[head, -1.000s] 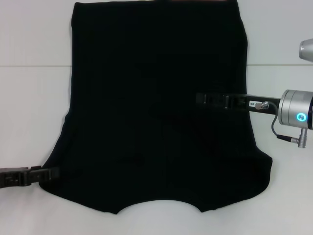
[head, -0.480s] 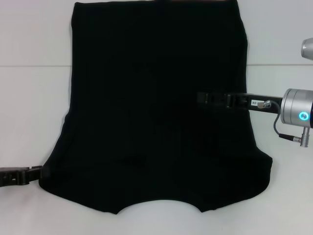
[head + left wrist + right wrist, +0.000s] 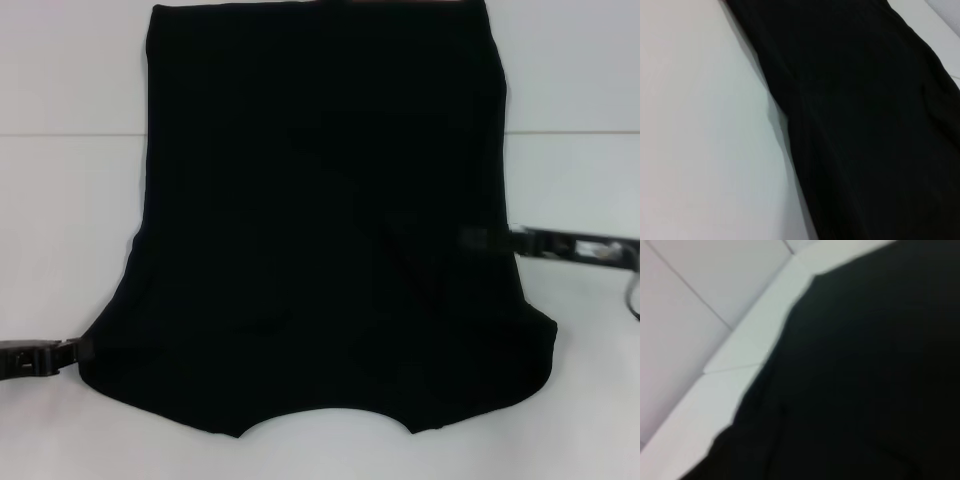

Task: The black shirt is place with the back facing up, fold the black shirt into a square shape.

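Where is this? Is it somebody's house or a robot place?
Probably a robot test room, not a house. A black shirt lies flat on a plain white table with nothing homey nearby. The left claw sits at one sleeve edge and the right claw reaches in from the other side.

My head camera looks forward and down from above, far enough back to take in nearly the whole large black soft cloth T-shirt (image 3: pixel 320 220) on the pale white surface (image 3: pixel 70 210). My left wrist camera sits close and low, looking obliquely along one shirt (image 3: pixel 865 125) edge where it meets the surface (image 3: pixel 700 130). My right wrist camera is closer still, filled by cloth (image 3: pixel 860 380) and a strip of surface (image 3: pixel 715 315). All three share shirt and surface.
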`<state>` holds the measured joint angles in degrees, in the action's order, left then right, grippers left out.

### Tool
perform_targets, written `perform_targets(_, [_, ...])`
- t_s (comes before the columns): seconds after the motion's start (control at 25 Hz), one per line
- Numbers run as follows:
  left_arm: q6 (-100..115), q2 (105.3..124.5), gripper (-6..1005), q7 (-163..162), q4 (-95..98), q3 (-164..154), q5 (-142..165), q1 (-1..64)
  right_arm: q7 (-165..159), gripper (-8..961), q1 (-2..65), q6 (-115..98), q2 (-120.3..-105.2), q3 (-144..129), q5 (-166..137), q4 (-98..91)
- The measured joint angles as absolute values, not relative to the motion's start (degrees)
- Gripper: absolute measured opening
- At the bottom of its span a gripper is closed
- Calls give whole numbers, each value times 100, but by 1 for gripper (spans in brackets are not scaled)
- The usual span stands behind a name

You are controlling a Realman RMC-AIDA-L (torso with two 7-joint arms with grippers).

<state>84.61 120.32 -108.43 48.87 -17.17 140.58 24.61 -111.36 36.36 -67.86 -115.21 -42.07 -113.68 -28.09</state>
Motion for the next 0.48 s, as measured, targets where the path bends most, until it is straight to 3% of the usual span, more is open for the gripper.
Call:
perform_targets(0.32, [8488,12039,20,-10846,4879,-1716,14046,2461,-11371,612,3044,-6944,-11150,-4200,-11520,-2805])
perform_targets(0.48, [8491,12061,20,-10846,4878,-1719,14044,2455,-11487,609,2946,-7106,-11114,-4190,-11751,-2804])
